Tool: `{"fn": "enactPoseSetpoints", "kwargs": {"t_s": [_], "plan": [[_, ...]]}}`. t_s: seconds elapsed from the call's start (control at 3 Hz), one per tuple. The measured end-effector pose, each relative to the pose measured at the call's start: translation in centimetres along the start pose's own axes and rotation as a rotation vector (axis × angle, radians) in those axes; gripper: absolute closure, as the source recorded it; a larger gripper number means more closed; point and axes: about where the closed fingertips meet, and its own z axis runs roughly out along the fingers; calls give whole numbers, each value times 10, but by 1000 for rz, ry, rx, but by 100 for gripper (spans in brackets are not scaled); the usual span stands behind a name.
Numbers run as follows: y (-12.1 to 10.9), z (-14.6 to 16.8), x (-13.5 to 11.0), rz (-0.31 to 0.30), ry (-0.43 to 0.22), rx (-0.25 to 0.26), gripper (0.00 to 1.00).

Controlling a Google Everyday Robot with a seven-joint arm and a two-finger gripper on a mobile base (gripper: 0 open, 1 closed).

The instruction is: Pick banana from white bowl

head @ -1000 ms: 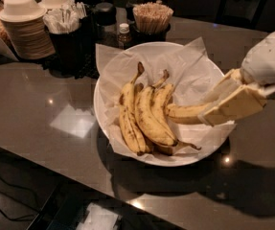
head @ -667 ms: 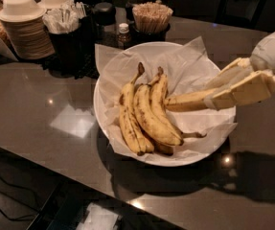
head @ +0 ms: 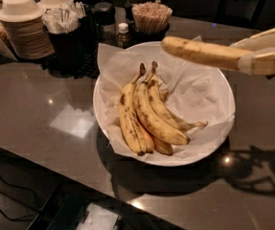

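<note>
My gripper (head: 245,56) comes in from the right edge, cream-coloured, and is shut on the banana (head: 201,52). The banana is long and yellow with brown speckles. It is held about level in the air, above the far right part of the white bowl (head: 97,110), with its free end pointing left. The bowl is large, round and lined with crinkled white paper (head: 199,92). Several shorter, browner bananas (head: 146,114) lie bunched together in its left half.
At the back left stand stacked cream paper bowls (head: 24,28), a black holder with white packets (head: 67,25), a small bottle (head: 123,32) and a cup of wooden sticks (head: 151,16). The dark glossy counter (head: 41,109) ends at a front edge below the bowl.
The gripper has lifted the banana up out of the bowl, from lying on the paper to hanging above the rim. Some of the bunched bananas have shifted a little.
</note>
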Motion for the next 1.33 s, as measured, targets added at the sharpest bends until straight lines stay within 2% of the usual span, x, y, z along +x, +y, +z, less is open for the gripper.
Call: {"fn": "enactPoseSetpoints", "kwargs": {"t_s": [0.33, 0.67, 1.0, 1.33], "plan": [[17, -23, -20, -86, -45, 45, 100], [45, -30, -25, -161, 7, 107, 100], [63, -22, -19, -203, 86, 133, 100], [60, 3, -12, -229, 183, 155, 100]]}}
